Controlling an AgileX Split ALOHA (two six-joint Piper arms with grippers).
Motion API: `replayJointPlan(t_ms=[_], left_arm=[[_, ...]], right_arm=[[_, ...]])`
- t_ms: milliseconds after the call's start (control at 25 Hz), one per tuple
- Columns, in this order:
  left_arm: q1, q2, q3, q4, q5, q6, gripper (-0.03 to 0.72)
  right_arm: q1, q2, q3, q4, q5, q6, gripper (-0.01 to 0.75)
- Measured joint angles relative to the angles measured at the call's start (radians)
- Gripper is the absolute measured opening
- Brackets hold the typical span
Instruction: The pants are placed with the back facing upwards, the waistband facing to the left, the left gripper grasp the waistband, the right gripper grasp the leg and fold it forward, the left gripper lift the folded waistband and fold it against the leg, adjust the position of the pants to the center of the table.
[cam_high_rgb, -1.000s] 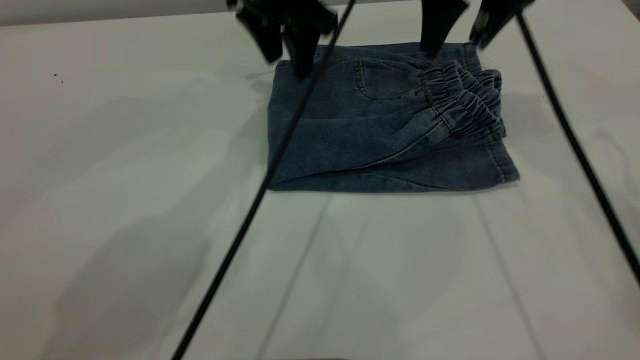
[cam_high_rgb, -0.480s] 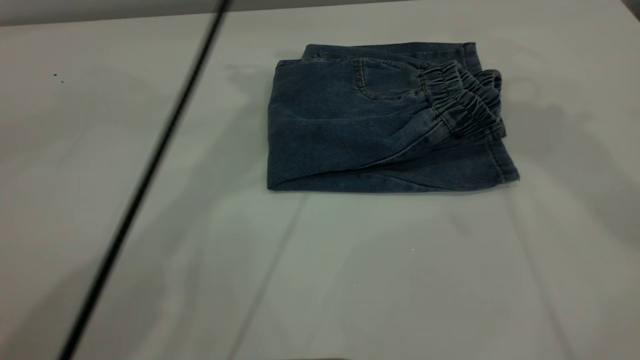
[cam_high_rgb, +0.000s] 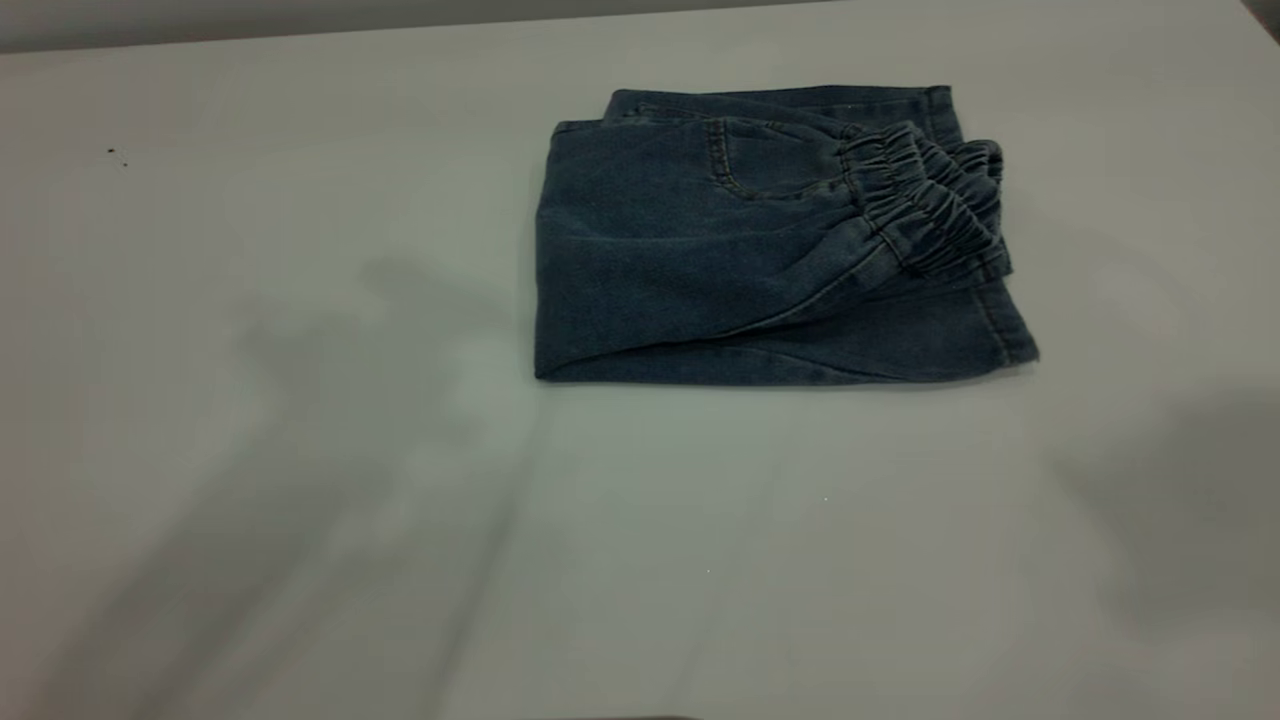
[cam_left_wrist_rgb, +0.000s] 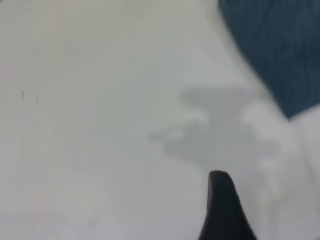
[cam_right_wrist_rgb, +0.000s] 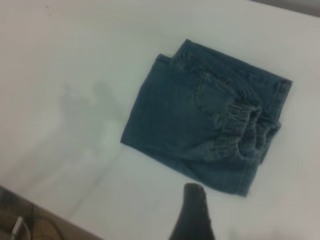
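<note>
The pants (cam_high_rgb: 740, 250) lie folded into a compact blue denim rectangle on the table (cam_high_rgb: 300, 420), right of the middle and toward the far edge. The gathered elastic waistband (cam_high_rgb: 930, 200) rests on top at the right end, over the leg (cam_high_rgb: 900, 345) with its stitched hem. Neither gripper appears in the exterior view. In the left wrist view a single black finger (cam_left_wrist_rgb: 223, 205) hangs over bare table, apart from a corner of the pants (cam_left_wrist_rgb: 280, 45). In the right wrist view one black finger (cam_right_wrist_rgb: 193, 212) hovers over bare table just off the pants' near edge. Nothing is held by either.
The table's far edge (cam_high_rgb: 300, 30) runs along the top of the exterior view. Two tiny dark specks (cam_high_rgb: 115, 153) mark the far left. The right wrist view shows a table edge with floor and a cable (cam_right_wrist_rgb: 20, 225) beyond it.
Both grippers, which stood over the pants' far edge a second ago, have left the exterior view, and their cables followed. The pants have not moved.
</note>
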Motion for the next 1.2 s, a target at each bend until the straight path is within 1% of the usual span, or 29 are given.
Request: replayJointPlan(t_ms=[80,240,360,600,720,960,1200], left_arm=[[0.0,-0.137,0.109,-0.001,0.0,-0.016,0.403],[0.0,-0.365,0.266,0.001,0.0,-0.03,0.403],[0.0,-0.488,0.34,0.001,0.0,-0.03,0.403],[0.0,-0.686,0.501,-0.004,0.0,-0.03,0.403],[0.0,-0.765,0.577,-0.004,0.0,-0.03,0.403],[0.0,-0.844,0.679,-0.039,0.0,-0.03,0.403],[0.0,-0.898,0.756,-0.117,0.0,0.015,0.403]], right_arm=[[0.0,-0.129,0.082,-0.011,0.004,0.0,0.497],[0.0,-0.381,0.226,-0.098,0.014,0.01,0.497],[0.0,-0.542,0.325,-0.147,0.018,0.02,0.497],[0.0,-0.818,0.528,-0.137,0.019,0.031,0.497],[0.0,-0.896,0.624,-0.131,0.019,0.027,0.497],[0.0,-0.967,0.797,-0.11,0.017,-0.069,0.497],[0.0,-1.006,0.927,-0.1,-0.073,-0.097,0.497]])
